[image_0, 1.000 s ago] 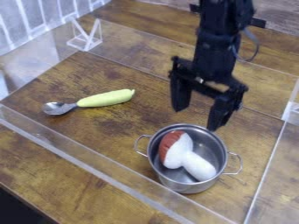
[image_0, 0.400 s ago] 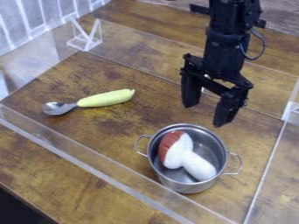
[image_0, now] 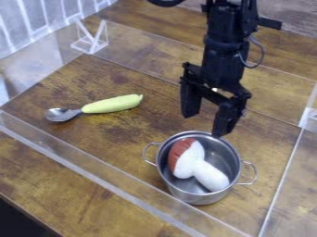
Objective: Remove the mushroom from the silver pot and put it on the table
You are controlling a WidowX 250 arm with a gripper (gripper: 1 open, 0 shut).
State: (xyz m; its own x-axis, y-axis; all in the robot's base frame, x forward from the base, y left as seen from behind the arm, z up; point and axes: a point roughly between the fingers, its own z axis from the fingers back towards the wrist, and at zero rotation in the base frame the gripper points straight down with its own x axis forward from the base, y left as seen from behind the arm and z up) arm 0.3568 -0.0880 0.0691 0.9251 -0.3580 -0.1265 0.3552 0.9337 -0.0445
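Hanging above the silver pot point(image_0: 203, 168), the end effector point(image_0: 210, 112) has its two dark fingers spread wide and points straight down, gripping nothing. The mushroom point(image_0: 198, 165) lies on its side inside the pot, reddish-brown cap toward the far-left rim, thick white stem slanting toward the near right, filling most of the bowl. From where I stand, the fingers look set a bit behind the pot rather than squarely over it, so a straight drop may well land one finger on the steel rim and shove or tip the pot. The stem is smooth and rounded; a pinch across it off-centre could squirt it out or only roll the mushroom against the wall. A tight fit inside might also drag the light pot up with the toy. The spoon point(image_0: 62, 114) with the yellow-green handle lies well to the left on the worktop point(image_0: 74, 148), out of harm's way.
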